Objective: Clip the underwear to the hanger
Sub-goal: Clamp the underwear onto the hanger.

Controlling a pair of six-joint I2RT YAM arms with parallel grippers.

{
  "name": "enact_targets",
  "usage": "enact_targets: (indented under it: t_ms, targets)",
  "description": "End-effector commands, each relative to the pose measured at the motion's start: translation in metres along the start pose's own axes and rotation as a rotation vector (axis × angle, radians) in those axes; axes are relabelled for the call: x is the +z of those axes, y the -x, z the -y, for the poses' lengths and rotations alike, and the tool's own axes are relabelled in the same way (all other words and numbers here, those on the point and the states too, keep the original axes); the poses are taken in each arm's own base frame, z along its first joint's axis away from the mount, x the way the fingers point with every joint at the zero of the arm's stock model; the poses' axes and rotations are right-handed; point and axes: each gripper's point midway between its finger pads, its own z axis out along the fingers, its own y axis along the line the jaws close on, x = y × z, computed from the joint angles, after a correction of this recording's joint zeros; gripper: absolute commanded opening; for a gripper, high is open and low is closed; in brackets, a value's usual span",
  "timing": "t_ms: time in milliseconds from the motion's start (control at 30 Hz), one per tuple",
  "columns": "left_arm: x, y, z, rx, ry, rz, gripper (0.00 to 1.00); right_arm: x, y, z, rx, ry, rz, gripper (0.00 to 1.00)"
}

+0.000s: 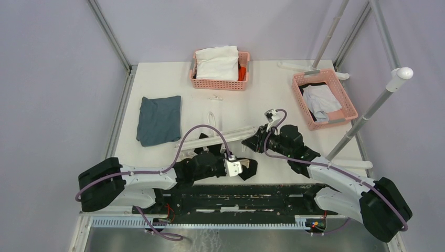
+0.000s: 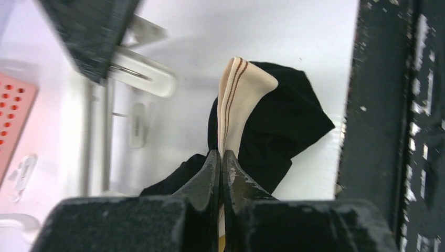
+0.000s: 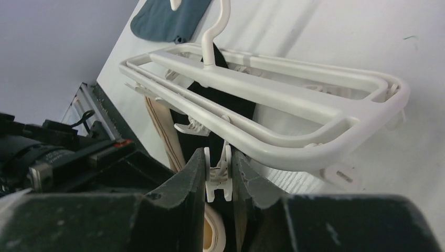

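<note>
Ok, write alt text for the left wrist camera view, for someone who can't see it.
The left claw is shut on the beige waistband of the black underwear over a white table. A pink basket shows at the left edge.

Two arms – left arm [image 1: 147, 178], right arm [image 1: 336, 181] – with one gripper each: left gripper [image 2: 220, 157], right gripper [image 3: 218, 157]. Two pink baskets: back basket [image 1: 218, 84], right basket [image 1: 347, 98]. One hanger [image 3: 273, 94]; one clip [image 3: 218, 178] on it shows clearly, the others too hidden to count. One pair of underwear [image 2: 283, 126]. One folded blue-grey cloth [image 1: 159, 119]. Two white garments [image 1: 218, 63].
</note>
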Motion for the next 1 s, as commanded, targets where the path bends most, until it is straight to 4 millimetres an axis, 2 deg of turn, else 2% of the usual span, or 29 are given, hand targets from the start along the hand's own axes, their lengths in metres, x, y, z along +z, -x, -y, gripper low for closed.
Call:
enact_targets:
  t_ms: [0, 267, 967]
  targets:
    - [0.001, 0.048, -0.038, -0.052, 0.191, 0.192, 0.03, -0.001, 0.011, -0.033, -0.035, 0.172, 0.041, 0.1]
    - [0.004, 0.045, -0.039, -0.041, 0.196, 0.184, 0.03, -0.002, 0.002, -0.03, -0.041, 0.168, -0.001, 0.1]
    - [0.008, 0.025, -0.032, -0.017, 0.194, 0.114, 0.03, -0.008, 0.008, -0.035, -0.013, 0.163, 0.015, 0.12]
